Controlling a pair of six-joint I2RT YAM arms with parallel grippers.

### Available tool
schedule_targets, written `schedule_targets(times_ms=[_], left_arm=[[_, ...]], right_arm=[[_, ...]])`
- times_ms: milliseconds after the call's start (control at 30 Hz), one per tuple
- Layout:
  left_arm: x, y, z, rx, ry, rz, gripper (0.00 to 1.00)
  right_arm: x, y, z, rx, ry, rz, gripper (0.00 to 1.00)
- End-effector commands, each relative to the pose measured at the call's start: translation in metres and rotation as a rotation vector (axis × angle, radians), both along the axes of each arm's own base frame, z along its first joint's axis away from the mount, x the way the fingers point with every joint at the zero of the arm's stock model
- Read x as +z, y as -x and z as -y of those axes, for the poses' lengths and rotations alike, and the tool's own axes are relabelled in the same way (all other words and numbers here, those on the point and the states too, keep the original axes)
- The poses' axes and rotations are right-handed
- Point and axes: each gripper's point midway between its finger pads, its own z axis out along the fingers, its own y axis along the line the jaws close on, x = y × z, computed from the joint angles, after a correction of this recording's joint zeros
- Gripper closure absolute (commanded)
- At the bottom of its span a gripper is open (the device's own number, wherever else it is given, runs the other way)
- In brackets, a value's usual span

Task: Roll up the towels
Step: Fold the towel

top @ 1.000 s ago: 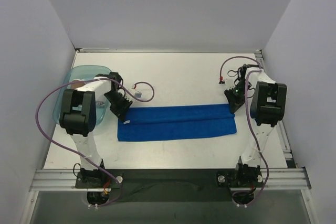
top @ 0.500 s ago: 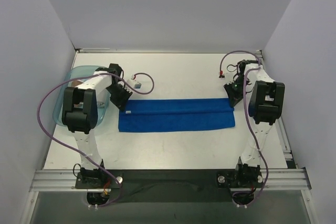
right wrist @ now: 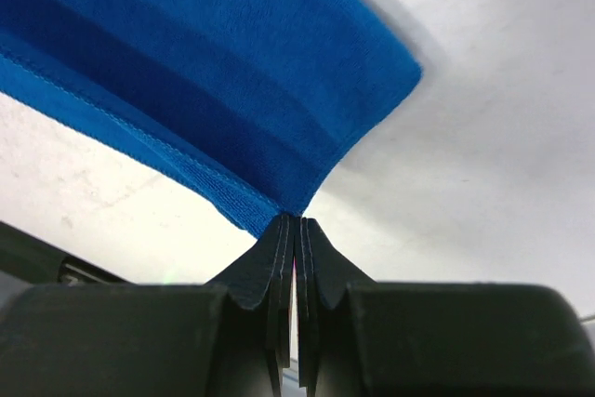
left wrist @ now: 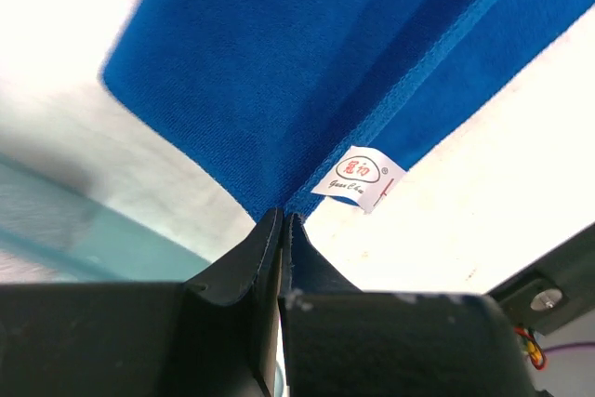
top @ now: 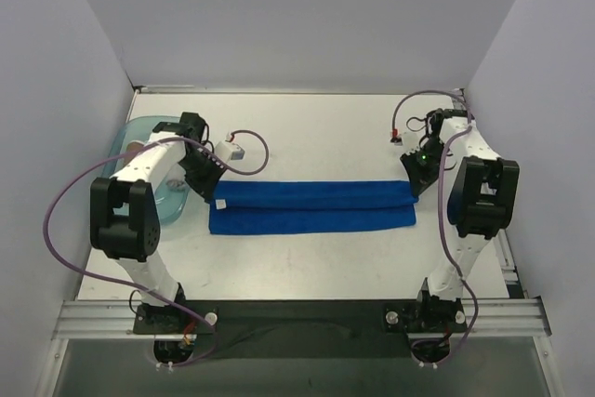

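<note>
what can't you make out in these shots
Top view: what lies in the bin, mostly covered by the left arm.
Left wrist view: the print on the tag, too small to read.
Both wrist views: most of the towel, cut off by the frame edges.
Top view: the left fingers and right fingers, too small to show their grip on the towel's corners.

Bright even light, soft shadows, whites blown out in wrist views

Royal-blue towel folded lengthwise, stretched flat, white tag at left corner
</note>
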Motion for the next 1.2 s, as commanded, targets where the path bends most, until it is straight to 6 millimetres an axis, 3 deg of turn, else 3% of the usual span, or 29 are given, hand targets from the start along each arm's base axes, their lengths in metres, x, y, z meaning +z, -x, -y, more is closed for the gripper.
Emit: schedule_targets(times_ms=[0, 67, 300, 567, 733, 967, 1167], left_arm=[[-0.020, 0.026, -0.003, -0.017, 0.002, -0.114, 1.00], [-0.031, 0.033, 0.000, -0.010, 0.009, -0.157, 1.00], [-0.073, 0.028, 0.002, 0.034, -0.012, -0.216, 1.00], [-0.084, 0.023, 0.000, 0.043, -0.038, -0.216, 1.00], [-0.062, 0.018, 0.002, 0.040, -0.015, -0.179, 1.00], [-0.010, 0.031, 0.010, -0.003, 0.047, -0.151, 1.00], [0.010, 0.051, 0.015, -0.031, 0.087, -0.158, 1.00]], right_arm=[[-0.014, 0.027, 0.002, 0.022, 0.007, -0.126, 1.00], [-0.023, 0.028, 0.004, 0.016, 0.028, -0.150, 1.00], [-0.052, 0.030, 0.006, 0.020, 0.063, -0.211, 1.00], [-0.055, 0.026, 0.006, 0.018, 0.075, -0.211, 1.00], [-0.037, 0.015, 0.005, 0.013, 0.068, -0.150, 1.00], [0.011, 0.003, 0.002, 0.007, 0.037, -0.044, 1.00], [0.015, 0.012, 0.006, 0.031, 0.052, -0.054, 1.00]])
